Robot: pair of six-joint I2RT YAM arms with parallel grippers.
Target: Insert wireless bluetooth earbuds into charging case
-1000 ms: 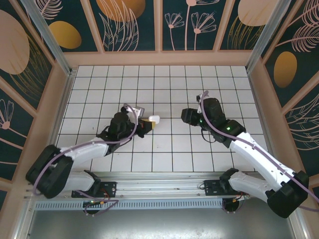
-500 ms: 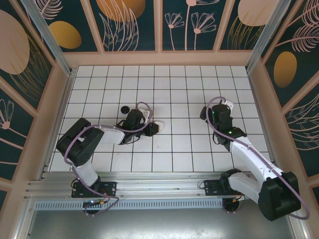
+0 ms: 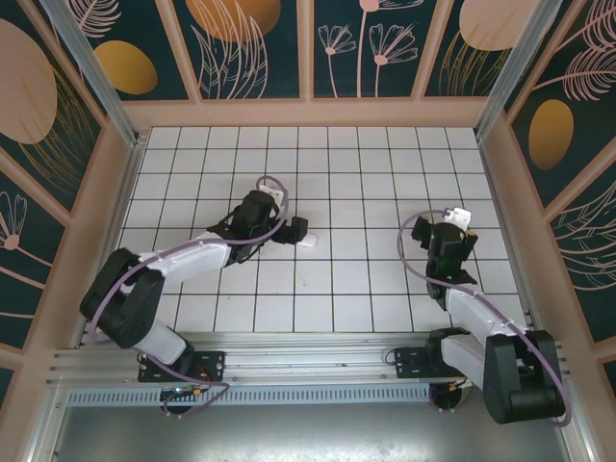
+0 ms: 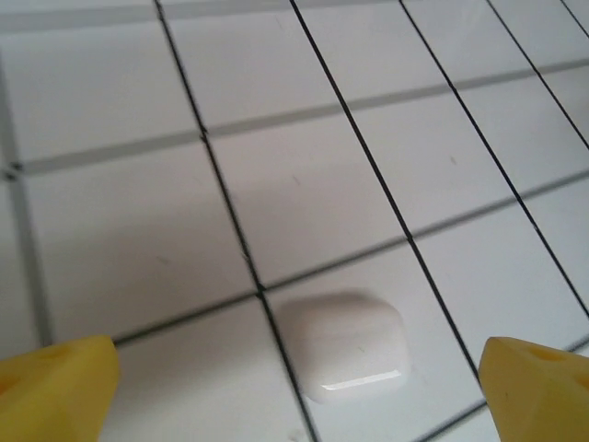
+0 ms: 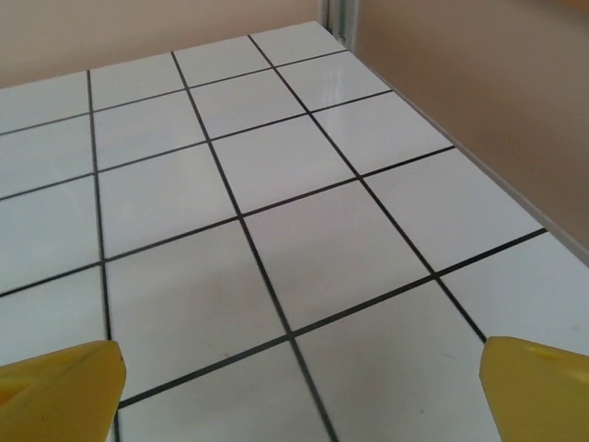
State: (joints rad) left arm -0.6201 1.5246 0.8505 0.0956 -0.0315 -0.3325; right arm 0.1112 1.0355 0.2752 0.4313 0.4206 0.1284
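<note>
**As the left claw hangs open above the charging case**

Though it reaches toward the table's middle, the left gripper (image 3: 295, 231) grasps nothing. Its yellow fingertips (image 4: 57, 385) stand wide apart, one at each side of the wrist view. Between them, on the white tiled table (image 4: 304, 184), lies the charging case (image 4: 353, 355), a small white pebble with rounded corners. It rests flat just beside a dark grid line and touches neither finger. No lid seam can be made out, so whether it is shut cannot be told. Judged from its glossy shell, the case is probably light, rigid and slippery. A squeeze on the curved corners might squirt it away, so the flatter sides look the safer hold, taken with modest force. At far right, the right gripper (image 5: 299, 387) is likewise spread and empty above bare tiles near the side wall (image 5: 479, 83).
</note>
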